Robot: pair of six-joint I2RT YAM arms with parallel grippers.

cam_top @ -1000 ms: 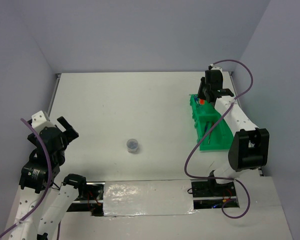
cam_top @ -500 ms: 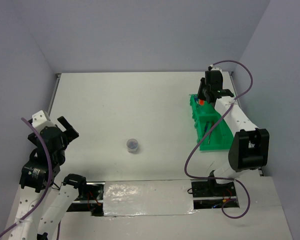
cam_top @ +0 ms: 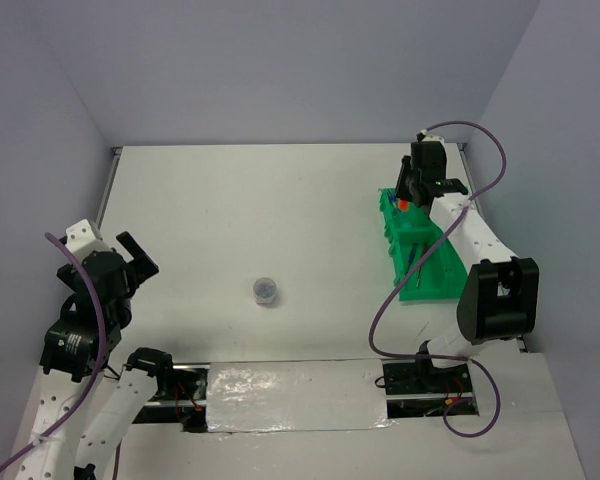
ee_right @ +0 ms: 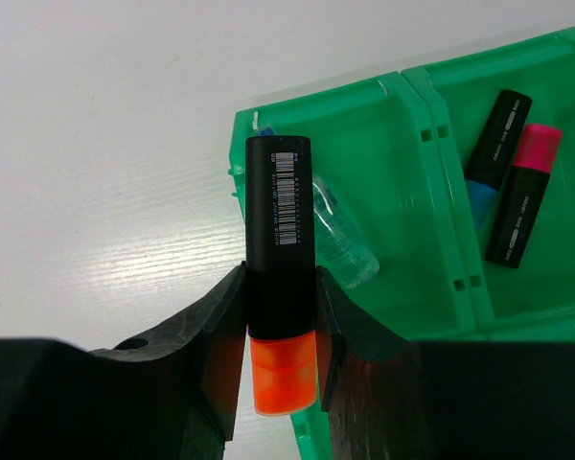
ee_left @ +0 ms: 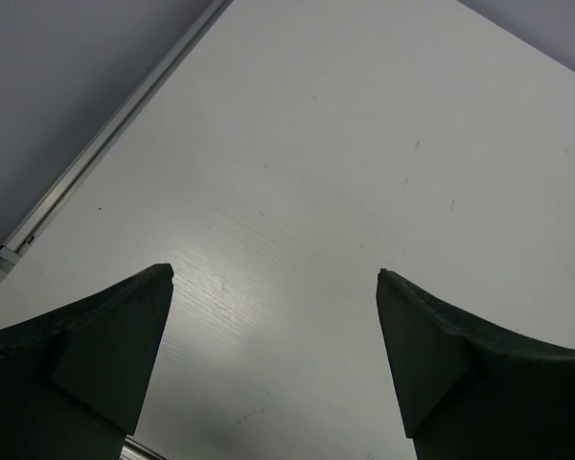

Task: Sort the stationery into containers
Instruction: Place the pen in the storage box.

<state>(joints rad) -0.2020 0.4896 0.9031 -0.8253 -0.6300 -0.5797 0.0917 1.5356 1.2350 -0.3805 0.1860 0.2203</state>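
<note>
Highlighter (ee_right: 280,220), likely light, stiff and slick-barrelled, is pinched on the barrel beside its orange cap by the right gripper (ee_right: 281,297), over the far end of the green tray (ee_right: 326,94); the left gripper (ee_left: 275,275) hangs spread and empty at near left.

The left arm (cam_top: 75,340) is folded back, and the left gripper (ee_left: 273,278) hangs with jaws spread wide. The right arm (cam_top: 470,235) stretches forward, the right gripper (ee_right: 281,287) pinching an orange-capped highlighter (ee_right: 280,220) between its fingers.

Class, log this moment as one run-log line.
right pincer holds orange highlighter over green tray | left pincer open, empty | jar on table
</note>
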